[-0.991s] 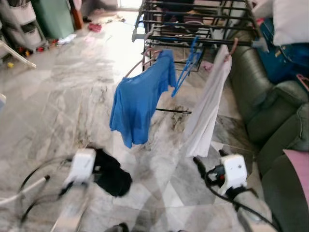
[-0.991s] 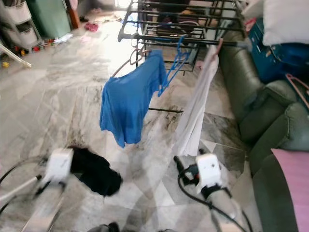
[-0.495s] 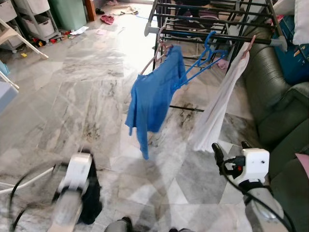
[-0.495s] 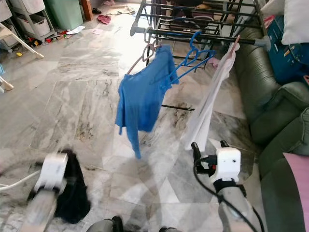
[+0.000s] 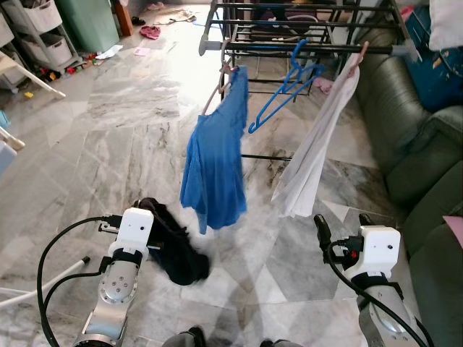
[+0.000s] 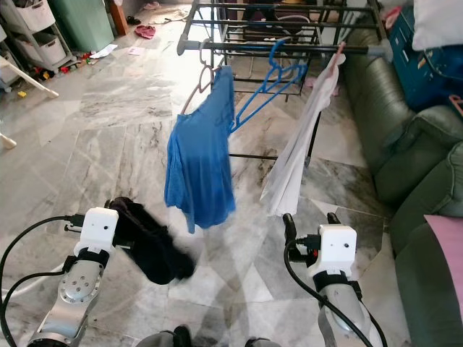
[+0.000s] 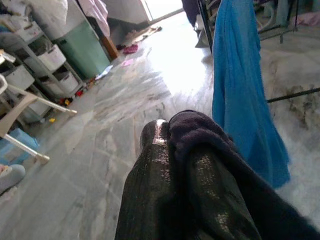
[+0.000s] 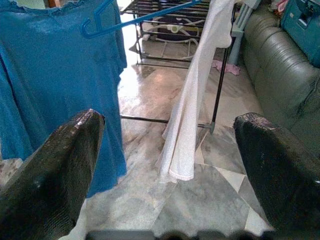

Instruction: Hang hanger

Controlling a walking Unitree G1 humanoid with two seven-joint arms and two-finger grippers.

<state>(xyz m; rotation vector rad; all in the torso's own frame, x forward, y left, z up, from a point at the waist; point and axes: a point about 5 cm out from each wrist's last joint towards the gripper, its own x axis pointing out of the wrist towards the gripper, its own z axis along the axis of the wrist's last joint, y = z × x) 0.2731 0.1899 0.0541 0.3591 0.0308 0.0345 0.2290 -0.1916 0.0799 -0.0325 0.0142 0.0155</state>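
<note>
Approach step: left tool (image 5: 148, 217) clenched on a dark crumpled garment (image 5: 173, 246), right tool (image 5: 340, 225) released; next, reach the black metal drying rack's front rail (image 5: 304, 49).

A black drying rack (image 6: 289, 29) stands on the grey marble floor (image 6: 108, 144), and from its front rail hang a blue T-shirt (image 6: 199, 170) on a pink hanger (image 6: 201, 81), an empty blue hanger (image 6: 264, 79) and a white garment (image 6: 296, 144). The left gripper (image 6: 126, 217) clasps a black garment (image 6: 152, 249) low over the floor, while the right gripper (image 6: 309, 219) hangs with its fingers spread apart near the white garment's hem. A green sofa (image 6: 405, 144) runs along the right side.
</note>
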